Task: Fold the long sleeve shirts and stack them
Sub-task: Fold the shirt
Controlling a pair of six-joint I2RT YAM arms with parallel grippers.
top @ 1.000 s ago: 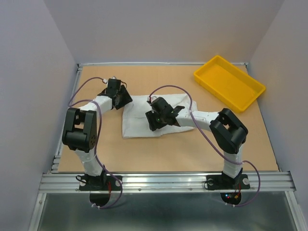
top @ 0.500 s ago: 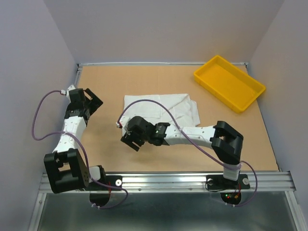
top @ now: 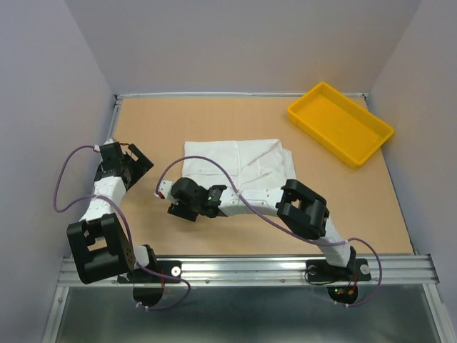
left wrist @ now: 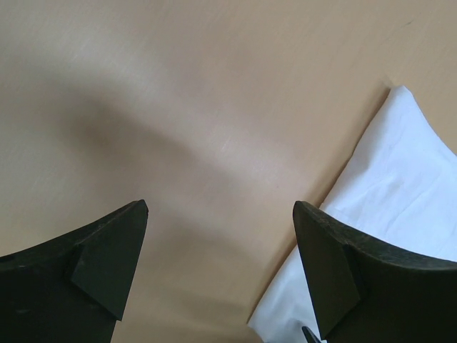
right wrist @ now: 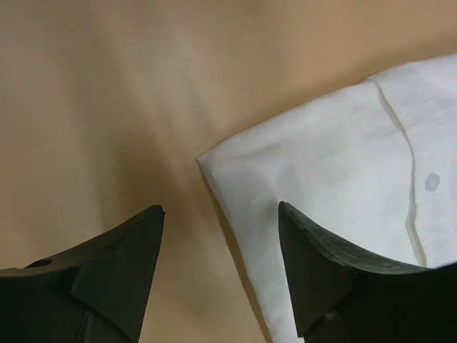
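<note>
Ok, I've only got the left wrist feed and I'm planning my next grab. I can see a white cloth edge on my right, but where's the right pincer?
Observer: The right pincer is over the near-left corner of the shirt, jaws apart, nothing between them.
Operator: Is the shirt spread out or folded?
Observer: Folded into a rectangle, with a button and a seam showing on top.
Operator: And the tray?
Observer: The yellow tray sits at the far right, empty and apart from the shirt.
</note>
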